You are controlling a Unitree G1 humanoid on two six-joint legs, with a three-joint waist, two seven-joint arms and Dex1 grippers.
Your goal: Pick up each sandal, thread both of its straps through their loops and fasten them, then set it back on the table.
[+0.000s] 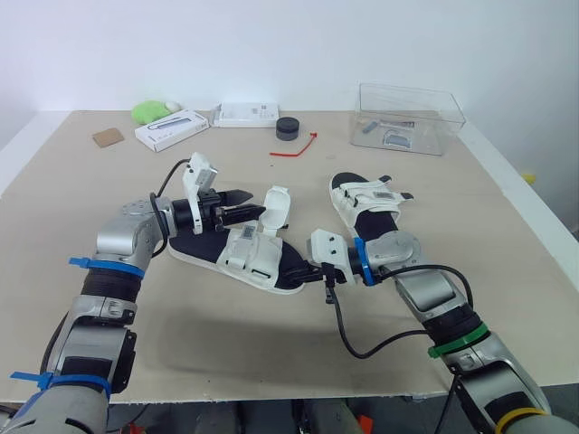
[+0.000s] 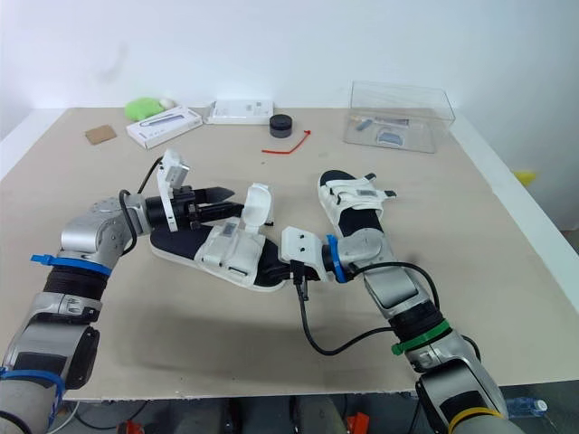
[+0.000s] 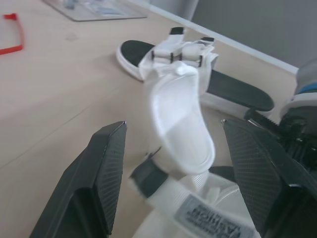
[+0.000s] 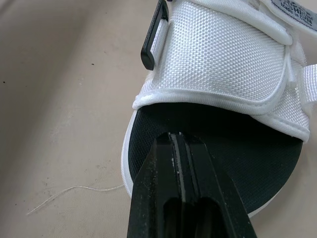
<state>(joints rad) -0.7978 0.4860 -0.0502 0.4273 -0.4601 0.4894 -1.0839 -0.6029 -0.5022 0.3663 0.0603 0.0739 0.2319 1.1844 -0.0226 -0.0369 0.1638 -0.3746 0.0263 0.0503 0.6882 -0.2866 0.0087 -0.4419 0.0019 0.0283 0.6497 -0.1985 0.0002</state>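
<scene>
Two white-strapped sandals with black footbeds lie on a beige counter [image 1: 181, 316]. The near sandal [image 1: 258, 258] sits in the middle of the counter, with its toe toward the right. One of its straps, the raised strap [image 1: 276, 208], stands upright and unfastened. The strap nearer the heel lies flat across the footbed. The far sandal [image 1: 366, 201] lies just beside it, toward the right and far edges, and both of its straps lie flat across it.

The left pincer [image 3: 173, 124] is spread wide, with one finger on either side of the raised strap and not gripping it. The right pincer [image 4: 181, 144] is pressed together on nothing, its tips over the toe end of the near sandal's footbed. Whether they touch it cannot be told.

The far sandal looks finished and set down. The near sandal seems to be in hand, with at least its raised strap left to thread and fasten.

The left wrist view shows the gap on each side of the raised strap, which the head views leave unclear. The right wrist view shows the near sandal's woven cloth and a black loop at its edge. The head views add a clear box [image 1: 407, 117] at the far right corner, plus a red tie [image 1: 294, 147] and small white boxes [image 1: 172, 129] along the far edge.
</scene>
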